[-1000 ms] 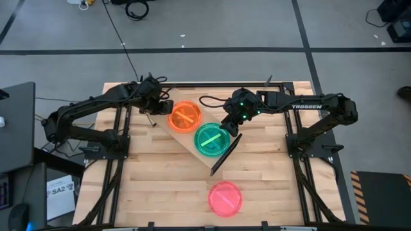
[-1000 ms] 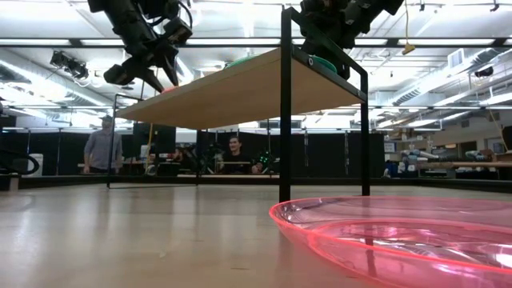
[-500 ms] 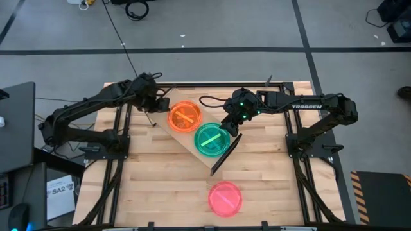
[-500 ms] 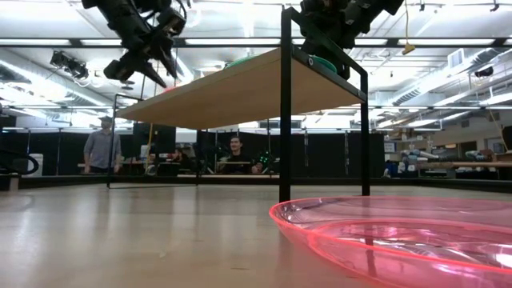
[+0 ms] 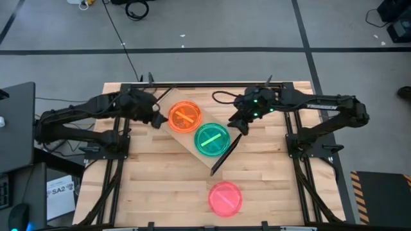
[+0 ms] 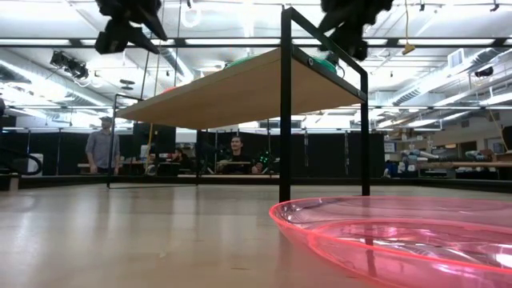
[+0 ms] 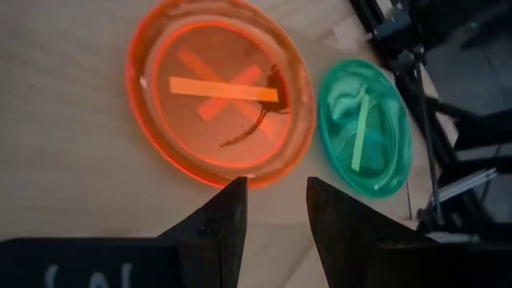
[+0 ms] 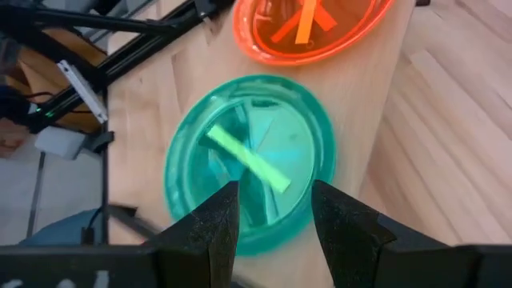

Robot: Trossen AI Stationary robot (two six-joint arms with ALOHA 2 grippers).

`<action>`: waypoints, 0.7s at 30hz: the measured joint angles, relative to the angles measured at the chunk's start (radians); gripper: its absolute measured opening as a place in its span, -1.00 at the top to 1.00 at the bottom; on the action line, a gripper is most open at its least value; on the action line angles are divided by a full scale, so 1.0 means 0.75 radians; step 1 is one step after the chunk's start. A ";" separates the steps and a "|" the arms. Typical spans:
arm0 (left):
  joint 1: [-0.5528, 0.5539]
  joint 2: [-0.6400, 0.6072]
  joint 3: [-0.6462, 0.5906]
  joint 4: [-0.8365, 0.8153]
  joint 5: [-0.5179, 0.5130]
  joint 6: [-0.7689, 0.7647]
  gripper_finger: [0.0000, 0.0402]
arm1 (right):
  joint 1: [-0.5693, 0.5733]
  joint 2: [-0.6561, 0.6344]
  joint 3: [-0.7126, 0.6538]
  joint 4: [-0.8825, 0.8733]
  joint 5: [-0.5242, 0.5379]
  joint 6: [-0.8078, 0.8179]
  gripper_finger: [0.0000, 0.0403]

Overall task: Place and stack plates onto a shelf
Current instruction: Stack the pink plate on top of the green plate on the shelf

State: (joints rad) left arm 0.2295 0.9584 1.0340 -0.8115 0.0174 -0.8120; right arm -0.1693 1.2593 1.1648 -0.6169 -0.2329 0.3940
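The shelf [image 5: 186, 142] stands slantwise on the table, raised on open dark end frames [image 6: 285, 104]. Two plate stacks lie on it. The orange one [image 5: 185, 117], in which two bar marks cross, sits at the far left end. The green one [image 5: 212, 138] is beside it. A pink plate [image 5: 225, 197] lies flat on the table near the near edge. My left gripper [image 5: 156, 119] hangs open just left of the orange plate [image 7: 220, 100]. My right gripper [image 5: 239, 122] hangs open just right of the green plate [image 8: 248, 164]. Neither holds anything.
The dark frame rails [image 5: 122, 138] of both arm stands run along the table's left and right sides. In the low view the pink plate [image 6: 408, 236] fills the near right corner, and people sit in the room beyond. Bare tabletop [image 5: 160, 186] lies between the shelf and the near edge.
Both grippers have risen and drawn back from the plates on the shelf. The left one went toward the table's left and near edges. The right one went a little toward the right edge. The plates and the shelf have stayed put.
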 joint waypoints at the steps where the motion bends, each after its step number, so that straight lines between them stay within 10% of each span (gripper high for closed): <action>1: -0.047 -0.001 0.000 0.003 -0.035 0.000 0.32 | 0.007 -0.026 0.000 -0.023 0.003 0.005 0.19; 21: -0.589 0.025 0.000 0.248 -0.443 0.083 0.32 | 0.598 -0.195 0.000 -0.124 0.259 0.308 0.19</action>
State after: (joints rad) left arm -0.2124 0.9771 1.0340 -0.6258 -0.3149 -0.7496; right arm 0.2793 1.1129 1.1648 -0.7100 -0.0390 0.6252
